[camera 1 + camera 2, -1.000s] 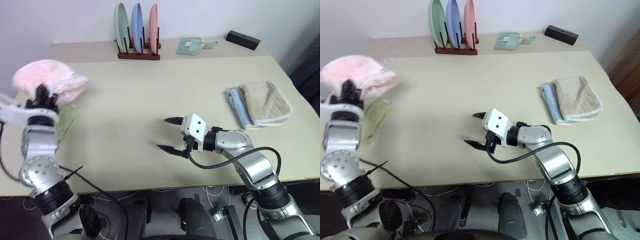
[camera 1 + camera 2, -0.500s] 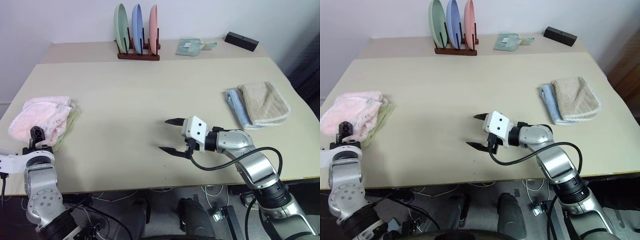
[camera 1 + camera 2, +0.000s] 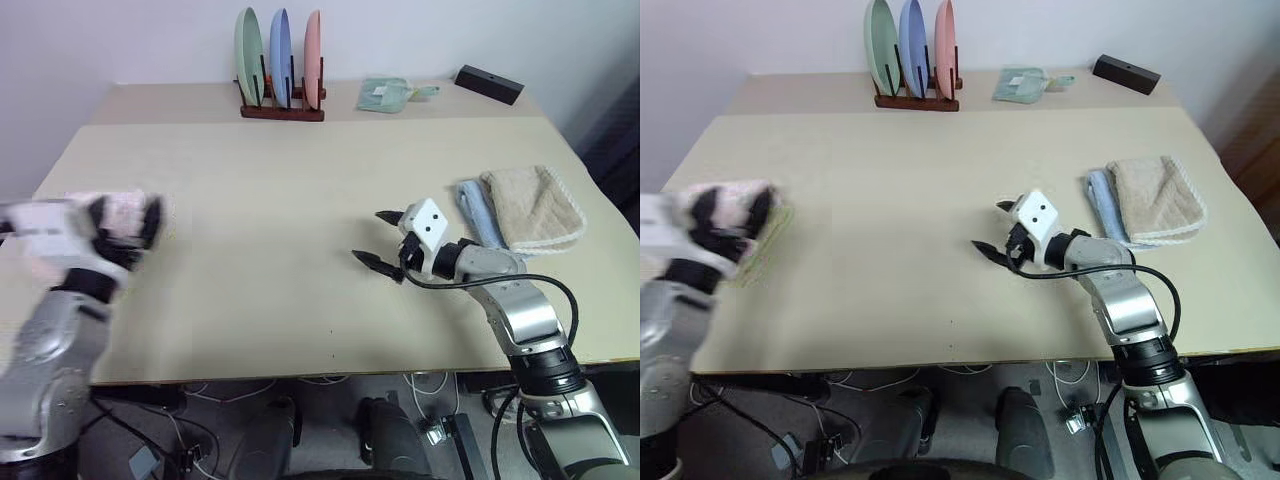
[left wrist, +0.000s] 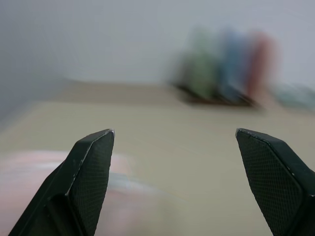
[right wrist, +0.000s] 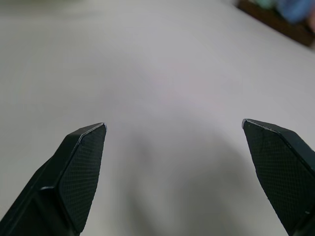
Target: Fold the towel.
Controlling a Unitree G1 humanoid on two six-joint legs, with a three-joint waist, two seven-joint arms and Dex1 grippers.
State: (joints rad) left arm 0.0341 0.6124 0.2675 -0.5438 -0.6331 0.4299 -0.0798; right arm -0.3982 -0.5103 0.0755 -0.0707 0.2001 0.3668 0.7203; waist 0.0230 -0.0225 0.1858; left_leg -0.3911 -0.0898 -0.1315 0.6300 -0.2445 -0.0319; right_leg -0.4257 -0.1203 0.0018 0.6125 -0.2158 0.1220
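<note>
Left eye view: three plates, two claws.

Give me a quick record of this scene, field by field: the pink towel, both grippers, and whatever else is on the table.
towel: pink towel lies bunched at the table's left edge, on a light green cloth
left gripper: left gripper open, empty, by the towel
right gripper: right gripper open, empty, over bare table right of centre
right side: beige towel lying on a blue towel
far edge: plate rack with green, blue and pink plates; small green dustpan with a brush; black box
</note>
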